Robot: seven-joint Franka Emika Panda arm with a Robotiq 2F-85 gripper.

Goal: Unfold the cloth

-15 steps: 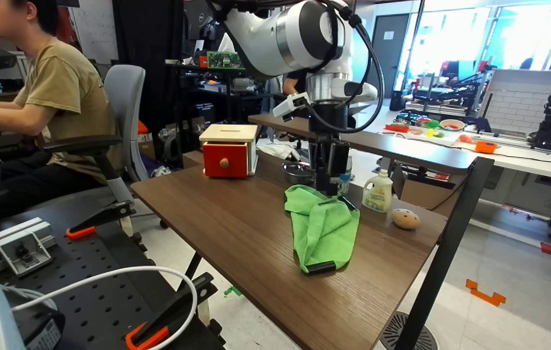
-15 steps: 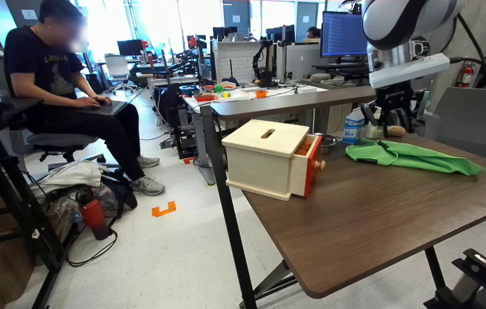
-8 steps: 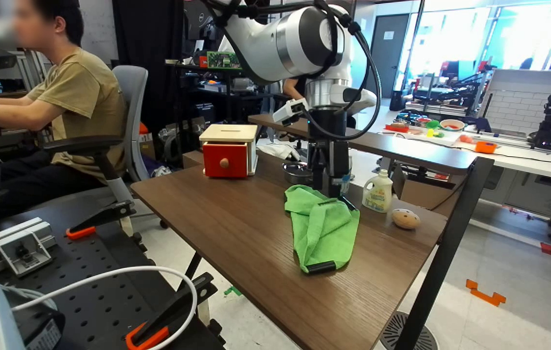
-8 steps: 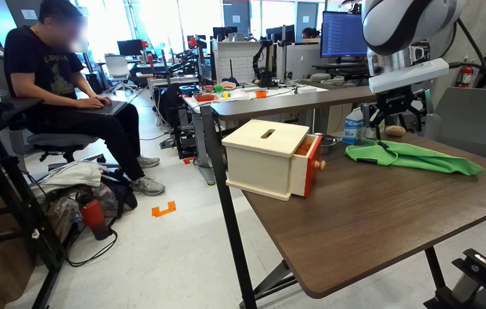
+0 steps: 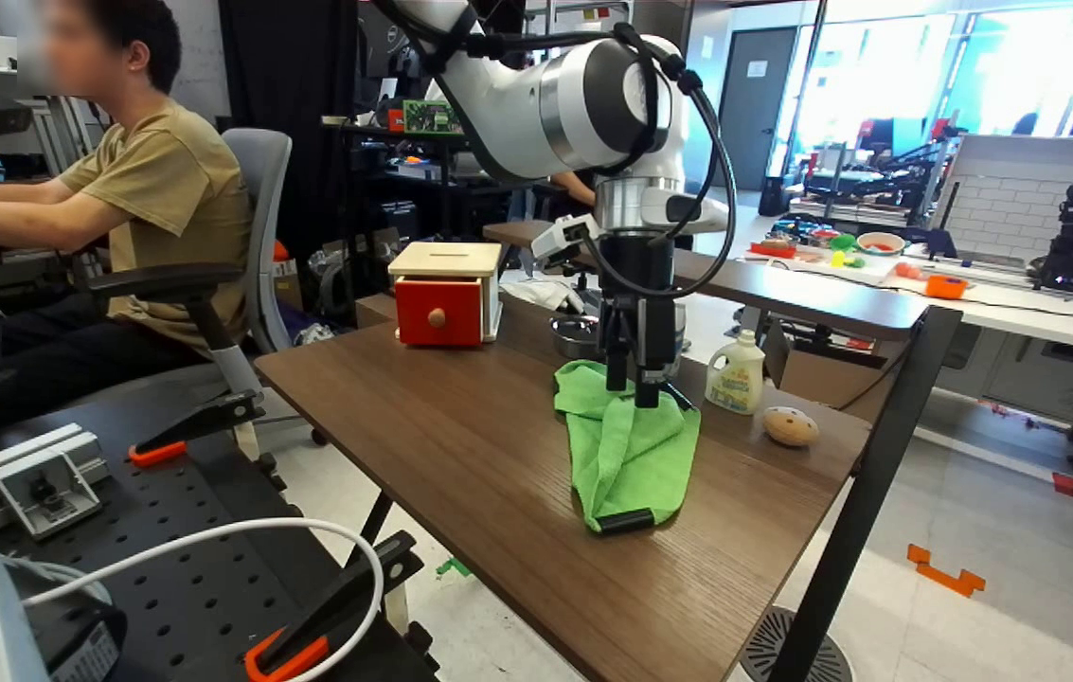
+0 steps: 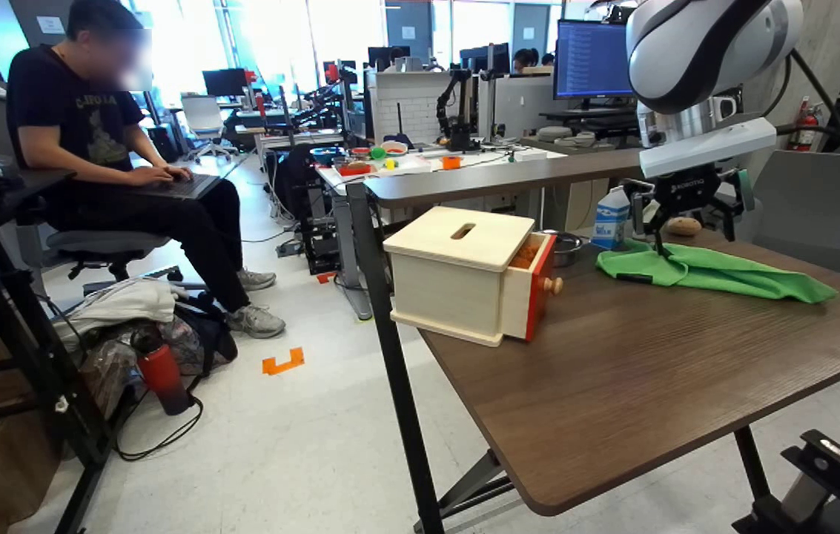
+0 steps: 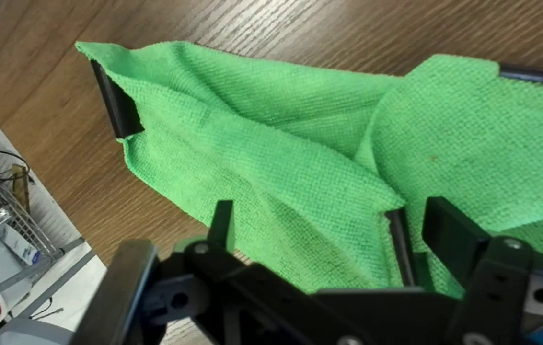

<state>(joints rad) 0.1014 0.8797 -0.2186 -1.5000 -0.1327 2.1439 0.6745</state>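
Down comes the hand (image 7: 331,215), lower now and spread wide over the folded green cloth (image 5: 635,464) on the counter (image 5: 460,417), framing a black strip (image 7: 401,247) on one flap (image 7: 309,187), so a pinch to unfold it looks close.

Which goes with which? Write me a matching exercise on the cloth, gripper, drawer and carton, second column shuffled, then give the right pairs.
Things:
1. cloth
2. gripper
3. drawer
4. carton

Colour, place or state:
A. jaws apart, over the cloth
B. blue and white
C. green, lying in folds
D. red-fronted, partly pulled out

Pairs: 1-C; 2-A; 3-D; 4-B
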